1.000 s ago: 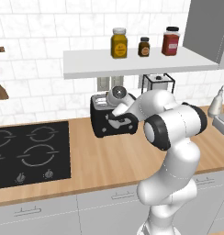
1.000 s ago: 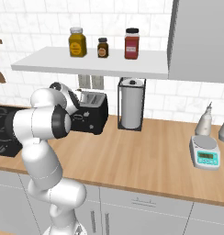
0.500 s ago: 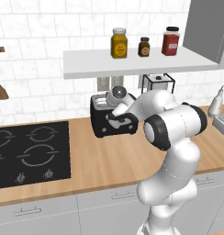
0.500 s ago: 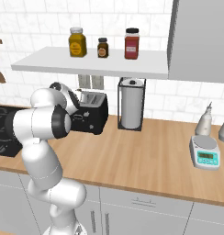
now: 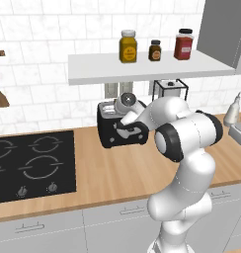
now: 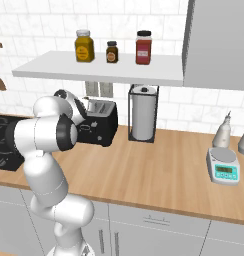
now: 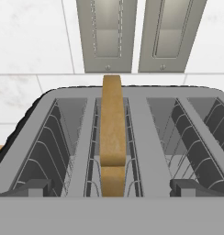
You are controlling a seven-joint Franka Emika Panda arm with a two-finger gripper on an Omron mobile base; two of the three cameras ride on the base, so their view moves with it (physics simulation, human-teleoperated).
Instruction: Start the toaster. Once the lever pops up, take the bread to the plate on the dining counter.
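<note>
hand view: bread (image 7: 113, 133) edge-on, lengthwise in slot

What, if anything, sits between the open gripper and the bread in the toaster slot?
Nothing visible. In the hand view the bread stands upright in the toaster, its top edge clear above the slot, directly ahead of the open gripper, with no object across that gap.

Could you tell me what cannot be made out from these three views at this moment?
- Toaster front face: in the left base view, the arm's hand covers part of it.
- Toaster lever: cannot tell its position; the arm covers that side in both base views.
- Bread: its lower part is sunk in the slot in the hand view.
- Gripper: the base views do not show how its jaws stand.
</note>
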